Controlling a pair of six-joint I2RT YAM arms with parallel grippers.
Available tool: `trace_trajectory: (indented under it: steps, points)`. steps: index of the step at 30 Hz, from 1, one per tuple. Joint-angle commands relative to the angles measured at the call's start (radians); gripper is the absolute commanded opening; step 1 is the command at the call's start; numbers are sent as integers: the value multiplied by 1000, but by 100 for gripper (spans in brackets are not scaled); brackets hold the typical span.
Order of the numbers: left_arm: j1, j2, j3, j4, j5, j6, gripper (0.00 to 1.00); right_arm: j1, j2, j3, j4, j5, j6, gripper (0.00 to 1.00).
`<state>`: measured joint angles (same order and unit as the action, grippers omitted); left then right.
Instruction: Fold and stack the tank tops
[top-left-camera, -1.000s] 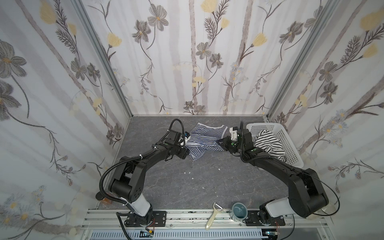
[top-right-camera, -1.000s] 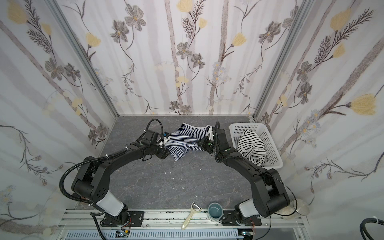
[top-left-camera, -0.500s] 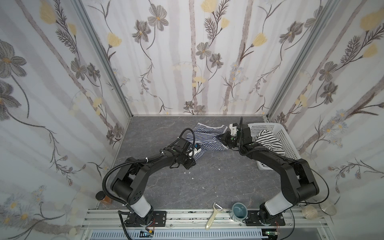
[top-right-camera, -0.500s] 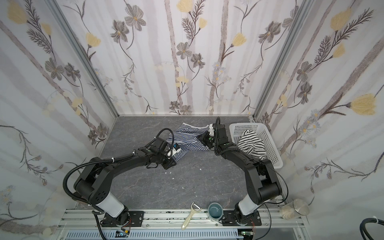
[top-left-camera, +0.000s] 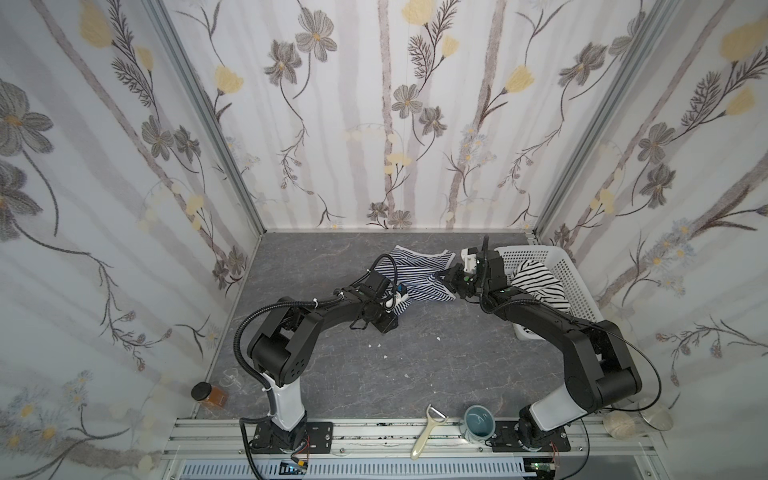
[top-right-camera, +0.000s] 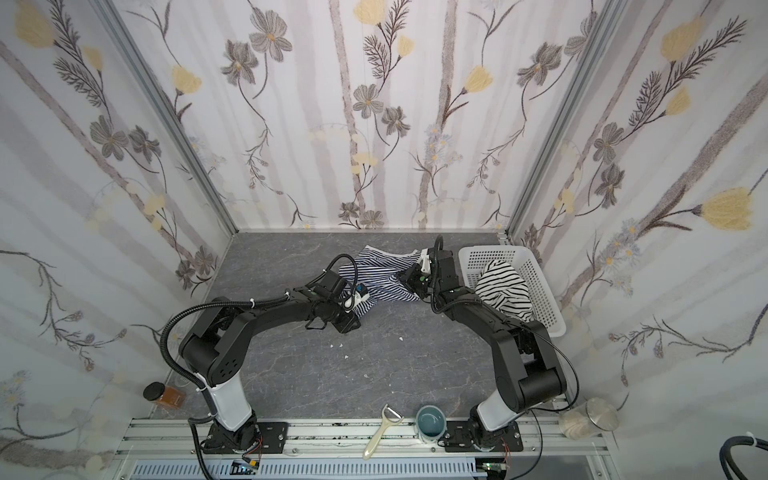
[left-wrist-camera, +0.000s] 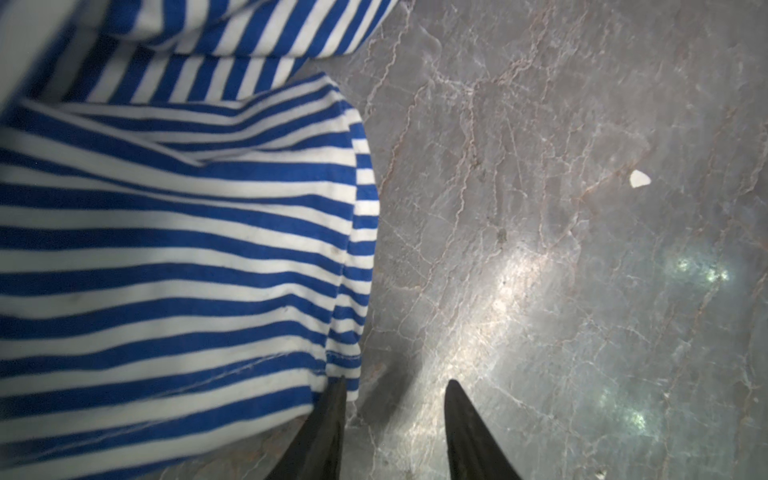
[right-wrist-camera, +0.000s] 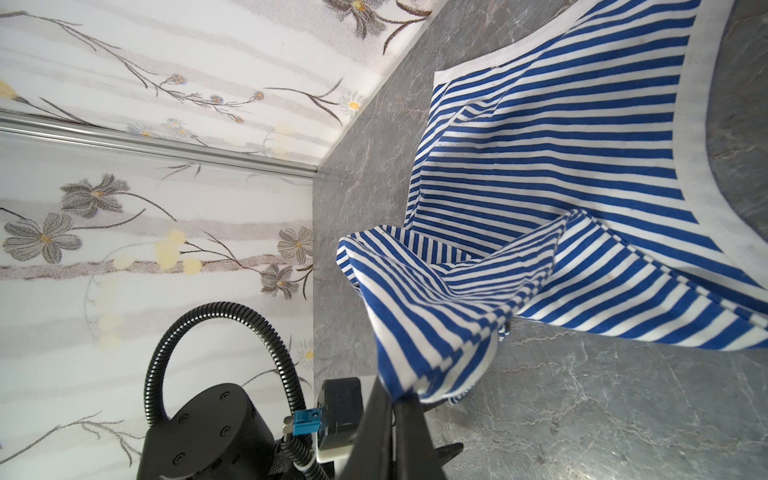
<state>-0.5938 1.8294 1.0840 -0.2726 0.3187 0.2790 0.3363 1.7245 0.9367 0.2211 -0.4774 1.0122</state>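
Jaws on your right gripper (right-wrist-camera: 390, 398) are clamped tight on a bunched edge of the navy-striped tank top (top-left-camera: 419, 275), holding that fold up off the table (left-wrist-camera: 540, 208) while the rest sags to the surface. Your left gripper (left-wrist-camera: 397, 380) stands released, with bare grey tabletop between its fingers and the top's hem corner at the outside of one finger. In both top views the top lies crumpled toward 12 o'clock on the table, with the right gripper at its 3 o'clock edge and the left at its 7 o'clock corner. Farther toward 3 o'clock, the black-striped tank top (top-left-camera: 536, 282) sits heaped in the white perforated basket (top-left-camera: 571, 282).
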Motion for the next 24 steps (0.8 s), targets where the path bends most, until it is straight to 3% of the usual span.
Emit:
trace_trajectory:
  steps: [1, 9, 24]
  points:
    - [0, -21, 1, 1, -36, -11, 47, -5, -6, 0, 34, -10, 0, 0]
    - [-1, -66, -36, 3, -46, -6, 51, -8, 18, 21, 43, -20, 2, 0]
    - [2, 61, 41, 36, -74, -8, 51, 4, 5, -23, 69, -23, 9, 0]
